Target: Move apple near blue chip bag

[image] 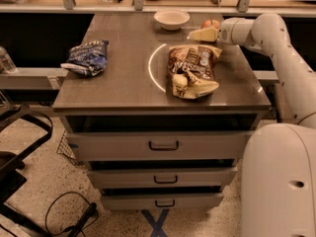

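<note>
Plastic gripper (pixel 199 34) by apple (pixel 211 23); foil blue chip bag (pixel 87 57)
</note>
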`<state>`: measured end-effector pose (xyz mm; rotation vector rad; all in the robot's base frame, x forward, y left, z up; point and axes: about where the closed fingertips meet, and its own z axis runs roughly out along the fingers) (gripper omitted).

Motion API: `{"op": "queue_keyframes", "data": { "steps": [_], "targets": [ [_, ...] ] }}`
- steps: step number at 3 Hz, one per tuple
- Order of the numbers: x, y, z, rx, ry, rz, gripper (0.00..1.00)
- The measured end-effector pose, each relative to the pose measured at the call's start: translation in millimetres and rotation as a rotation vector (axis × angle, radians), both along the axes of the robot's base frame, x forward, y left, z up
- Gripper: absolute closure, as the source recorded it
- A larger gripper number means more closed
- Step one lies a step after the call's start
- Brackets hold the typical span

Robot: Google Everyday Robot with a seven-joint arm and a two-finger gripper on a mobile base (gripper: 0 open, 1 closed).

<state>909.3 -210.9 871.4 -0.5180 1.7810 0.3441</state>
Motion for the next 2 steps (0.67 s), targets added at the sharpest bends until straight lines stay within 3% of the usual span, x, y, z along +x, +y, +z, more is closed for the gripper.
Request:
{"op": "queue_keyframes", "data": {
  "steps": [1,2],
  "targets": [
    [6.7,11.8,-5.5,0.036,0.011,0.021,0.16],
    [7.7,13.9,-6.5,0.036,0.011,0.023,0.40]
  ]
}}
